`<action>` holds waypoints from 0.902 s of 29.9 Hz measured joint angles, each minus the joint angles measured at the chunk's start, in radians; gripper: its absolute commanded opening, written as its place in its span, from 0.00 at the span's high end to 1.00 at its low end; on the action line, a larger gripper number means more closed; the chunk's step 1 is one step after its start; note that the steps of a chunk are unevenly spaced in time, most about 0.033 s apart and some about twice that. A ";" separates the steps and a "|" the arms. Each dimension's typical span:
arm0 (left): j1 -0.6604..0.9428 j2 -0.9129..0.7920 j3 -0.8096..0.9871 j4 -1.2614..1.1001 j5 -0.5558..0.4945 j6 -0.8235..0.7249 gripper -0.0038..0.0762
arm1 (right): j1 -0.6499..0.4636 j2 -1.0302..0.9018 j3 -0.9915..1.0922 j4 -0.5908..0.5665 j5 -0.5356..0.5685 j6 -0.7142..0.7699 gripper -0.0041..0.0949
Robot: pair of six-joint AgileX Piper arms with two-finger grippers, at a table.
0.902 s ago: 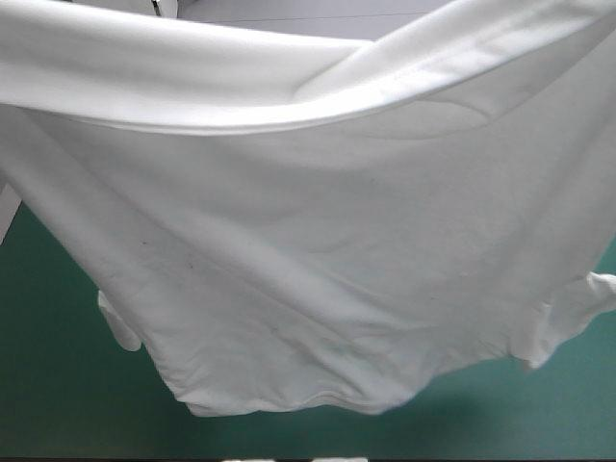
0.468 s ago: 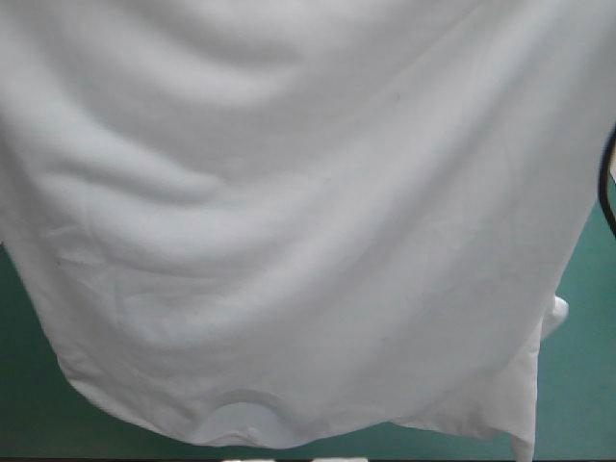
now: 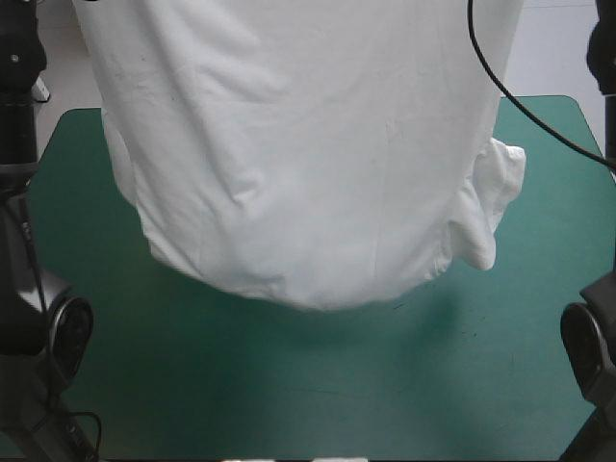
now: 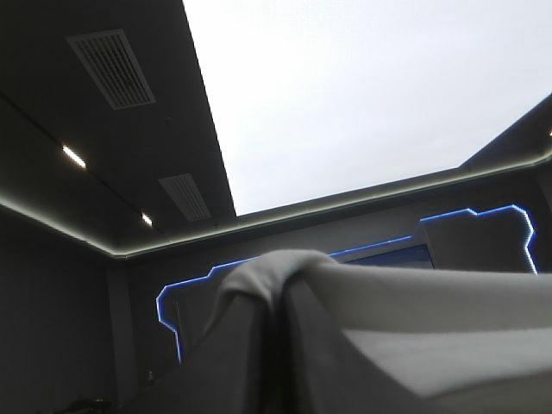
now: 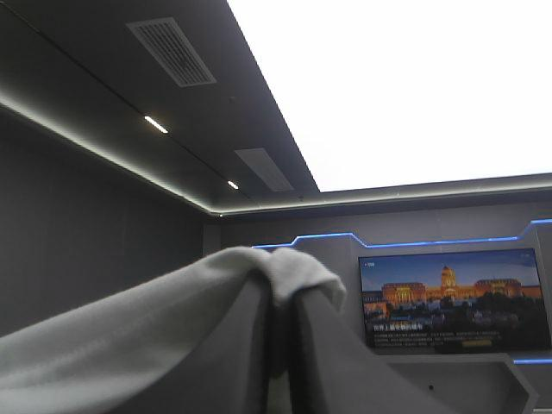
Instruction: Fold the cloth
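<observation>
**A:** How is the T-shirt looking?

**B:** It is hanging as one broad white sheet over the desk, with soft creases running down it. Its lower edge is curving in a shallow bow above the middle of the desk. One short sleeve is dangling toward the desk's right side. A faint shadow is lying on the teal-green cover just under that edge, so the cloth seems to be hanging free of the desk.

**A:** And where is it sitting against each claw?

**B:** From above, neither claw is showing; the T-shirt is running up out of sight beyond the desk's far edge. In its own wrist view, the left claw is pinching a bunched fold. Its black fingers are all but pressed together, and the cloth is humping over their tips and stretching away to one side. The right claw is gripping in the same way, with the cloth draping off toward the other side.

**A:** What about edges and open room?

**B:** The teal-green cover is showing across the desk's near half and in strips along both sides. The left arm is standing at the desk's left edge, and the right arm is standing at its right edge.
</observation>
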 measured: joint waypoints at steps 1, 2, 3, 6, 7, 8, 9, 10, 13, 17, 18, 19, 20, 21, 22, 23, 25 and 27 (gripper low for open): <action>0.000 0.037 -0.035 -0.016 -0.014 0.000 0.95 | -0.014 0.034 -0.025 0.019 -0.002 0.000 0.98; 0.000 0.064 -0.063 -0.029 -0.024 0.002 0.95 | -0.028 0.062 -0.048 0.029 -0.003 0.000 0.98; 0.000 0.093 -0.097 -0.041 -0.036 0.002 0.95 | -0.042 0.094 -0.080 0.039 -0.004 0.001 0.98; 0.000 0.147 -0.163 -0.058 -0.061 0.003 0.95 | -0.076 0.179 -0.180 0.051 -0.015 0.001 0.98; 0.000 0.154 -0.171 -0.058 -0.067 0.003 0.95 | -0.082 0.201 -0.202 0.052 -0.020 0.001 0.98; 0.000 0.158 -0.177 -0.060 -0.073 0.002 0.95 | -0.086 0.215 -0.224 0.053 -0.023 0.001 0.98; 0.000 0.162 -0.179 -0.062 -0.076 0.002 0.95 | -0.091 0.233 -0.241 0.053 -0.031 0.001 0.98; 0.000 0.165 -0.182 -0.063 -0.076 0.002 0.95 | -0.092 0.242 -0.251 0.053 -0.035 0.001 0.98; 0.003 0.192 -0.189 -0.065 -0.065 -0.001 0.95 | -0.093 0.271 -0.260 0.053 -0.031 -0.008 0.98; 0.033 0.265 -0.195 -0.114 0.070 -0.045 0.95 | -0.096 0.320 -0.262 0.051 0.078 -0.048 0.98; 0.043 0.298 -0.195 -0.133 0.141 -0.061 0.95 | -0.099 0.340 -0.262 0.049 0.141 -0.063 0.98; 0.048 0.323 -0.193 -0.138 0.191 -0.070 0.95 | -0.099 0.356 -0.262 0.047 0.187 -0.070 0.98; 0.052 0.352 -0.190 -0.138 0.255 -0.076 0.95 | -0.100 0.377 -0.262 0.044 0.248 -0.075 0.98; 0.054 0.379 -0.185 -0.137 0.324 -0.080 0.95 | -0.100 0.399 -0.262 0.040 0.317 -0.080 0.98; 0.055 0.403 -0.184 -0.136 0.384 -0.081 0.95 | -0.100 0.417 -0.262 0.035 0.379 -0.083 0.98; 0.055 0.421 -0.179 -0.135 0.462 -0.088 0.95 | -0.100 0.439 -0.262 0.025 0.463 -0.083 0.98; 0.052 0.441 -0.171 -0.119 0.618 -0.128 0.95 | -0.100 0.480 -0.260 0.001 0.645 -0.082 0.98; 0.051 0.447 -0.168 -0.073 0.764 -0.201 0.95 | -0.100 0.508 -0.257 -0.028 0.824 -0.081 0.98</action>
